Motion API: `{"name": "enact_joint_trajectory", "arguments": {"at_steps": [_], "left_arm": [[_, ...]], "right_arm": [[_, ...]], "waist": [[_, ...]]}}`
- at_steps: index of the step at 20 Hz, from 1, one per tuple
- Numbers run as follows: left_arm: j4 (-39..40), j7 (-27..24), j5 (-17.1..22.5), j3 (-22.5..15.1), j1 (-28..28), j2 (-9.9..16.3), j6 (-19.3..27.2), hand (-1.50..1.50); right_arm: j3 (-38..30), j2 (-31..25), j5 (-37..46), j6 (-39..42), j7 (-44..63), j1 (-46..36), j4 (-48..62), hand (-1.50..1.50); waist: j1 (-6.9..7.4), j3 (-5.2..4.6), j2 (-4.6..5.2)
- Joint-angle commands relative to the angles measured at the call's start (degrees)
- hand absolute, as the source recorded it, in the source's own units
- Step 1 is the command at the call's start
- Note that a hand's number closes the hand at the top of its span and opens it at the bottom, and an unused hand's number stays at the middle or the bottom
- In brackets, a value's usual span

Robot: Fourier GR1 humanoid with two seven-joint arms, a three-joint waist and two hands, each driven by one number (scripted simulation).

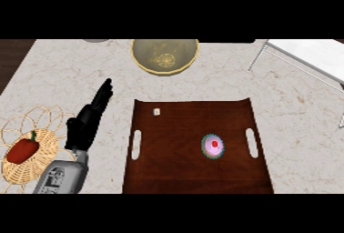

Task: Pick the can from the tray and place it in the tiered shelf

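The pale stone surface (80,68) fills almost the whole frame, and a dark strip shows beyond it at the upper left edge.

A dark brown tray (181,168) lies in the lower middle of the frame, with one pale slot handle on its left side and one on its right side.

The tiered shelf (316,54) is in the upper right corner; a white top and thin metal legs are visible, and it is well apart from the tray.

A woven wicker mat (42,136) lies at the lower left edge, and a red bell pepper (21,151) lies on it.

A round glass bowl (165,55) with a yellowish inside stands at the upper middle, above the tray.

The left hand (86,123) comes up from the lower left on a grey forearm. It stands between the mat and the tray, and its fingers (104,93) are straight and hold nothing.

A cupcake (214,146) stands on the tray, right of the centre and near the right handle. It is seen from above, with a red spot in the middle of its top.

A small white object (156,111) lies in the upper left part of the tray; what it is cannot be told.

The right hand does not show.
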Motion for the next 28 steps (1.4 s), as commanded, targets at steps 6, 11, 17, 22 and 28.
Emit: {"name": "enact_joint_trajectory", "arguments": {"at_steps": [6,11,17,22,28], "left_arm": [[-3.37,0.19,-0.50,0.03,2.92,-0.10,0.03,0.00],[-2.32,1.83,-1.29,-1.45,1.75,-2.48,0.86,0.00],[0.24,-0.78,-1.28,0.69,1.71,-0.96,0.70,0.00],[1.89,0.29,-0.31,2.15,-0.50,-0.93,0.57,0.00],[-0.16,0.21,0.23,3.74,1.82,0.16,1.07,0.00]], "right_arm": [[-1.50,-1.11,-12.56,0.12,-8.02,-0.80,-6.17,-1.50],[-0.41,1.00,-9.45,-1.93,-1.30,-2.12,-13.44,-1.50],[-3.84,-0.90,-7.52,-2.98,3.15,-0.19,-25.36,-1.50],[-6.54,-0.20,-5.79,9.87,10.35,2.25,-39.91,-1.50],[-9.15,3.32,-9.30,25.23,12.18,11.83,-54.66,-1.50]], "waist": [[0.07,0.02,-0.21],[-0.24,-0.03,-0.32],[-1.21,-0.06,-0.57],[-3.35,-0.11,-1.24],[-4.96,-0.11,-2.01]]}}
